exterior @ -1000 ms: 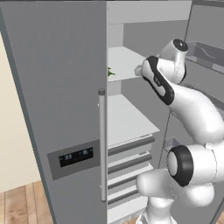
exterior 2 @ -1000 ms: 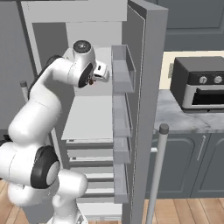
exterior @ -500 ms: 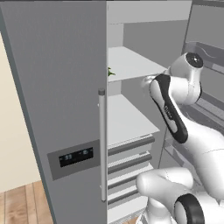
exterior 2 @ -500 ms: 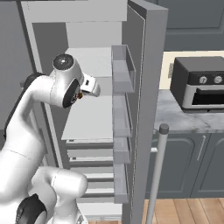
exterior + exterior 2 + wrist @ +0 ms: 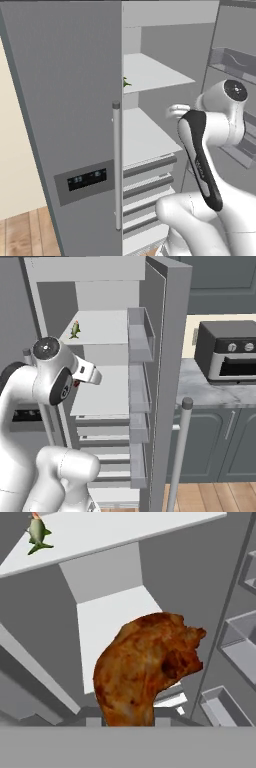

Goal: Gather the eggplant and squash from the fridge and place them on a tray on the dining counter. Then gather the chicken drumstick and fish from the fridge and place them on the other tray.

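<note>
the chicken drumstick [image 5: 147, 664] is rising from the bottom of the hand view, between the fingertips, filling the gap between them; the fingers are sitting partly open with the drumstick held in front of the open fridge [image 5: 165, 356]. the gripper [image 5: 95, 377] itself is showing only as a pale stub in the right base view. the fish [image 5: 37, 533] is lying on the upper shelf [image 5: 107, 326], well apart from the gripper. the panel [image 5: 87, 180] on the fridge door and the dials on the toaster oven [image 5: 225, 351] are too small for reading.
</note>
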Tool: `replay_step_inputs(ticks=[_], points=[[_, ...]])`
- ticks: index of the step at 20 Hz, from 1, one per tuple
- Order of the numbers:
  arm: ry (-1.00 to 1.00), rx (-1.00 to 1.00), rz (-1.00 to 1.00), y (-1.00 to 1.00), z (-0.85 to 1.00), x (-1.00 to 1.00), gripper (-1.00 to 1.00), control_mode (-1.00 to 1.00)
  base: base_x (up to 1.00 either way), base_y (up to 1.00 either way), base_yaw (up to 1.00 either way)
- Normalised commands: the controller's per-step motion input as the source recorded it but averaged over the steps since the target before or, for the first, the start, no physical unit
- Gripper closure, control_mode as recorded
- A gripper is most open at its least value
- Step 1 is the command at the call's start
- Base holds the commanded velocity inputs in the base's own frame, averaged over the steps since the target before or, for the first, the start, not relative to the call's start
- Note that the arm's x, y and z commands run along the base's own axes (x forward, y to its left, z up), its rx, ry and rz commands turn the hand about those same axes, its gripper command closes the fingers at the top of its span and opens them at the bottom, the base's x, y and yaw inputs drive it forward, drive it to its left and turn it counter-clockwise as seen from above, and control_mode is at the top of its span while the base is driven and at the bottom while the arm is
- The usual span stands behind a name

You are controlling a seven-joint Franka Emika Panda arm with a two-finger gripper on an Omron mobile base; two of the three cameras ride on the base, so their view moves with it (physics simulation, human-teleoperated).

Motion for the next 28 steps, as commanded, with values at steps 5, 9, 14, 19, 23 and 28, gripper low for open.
replay_step_inputs(ticks=[5, 9, 14, 19, 23, 28], points=[[0.00, 0.00, 0.00, 0.00, 0.00, 0.00, 1.00, 1.00, 0.00, 0.00, 0.00], [0.00, 0.00, 0.00, 0.00, 0.00, 0.00, 1.00, 1.00, -0.64, 0.00, 0.00], [0.00, 0.00, 0.00, 0.00, 0.00, 0.00, 1.00, 1.00, -1.00, 0.00, 0.00], [0.00, 0.00, 0.00, 0.00, 0.00, 0.00, 1.00, 1.00, -1.00, 0.08, -0.02], [0.00, 0.00, 0.00, 0.00, 0.00, 0.00, 1.00, 1.00, -1.00, 0.00, -0.43], [0.00, 0.00, 0.00, 0.00, 0.00, 0.00, 1.00, 1.00, -1.00, 0.00, -0.63]])
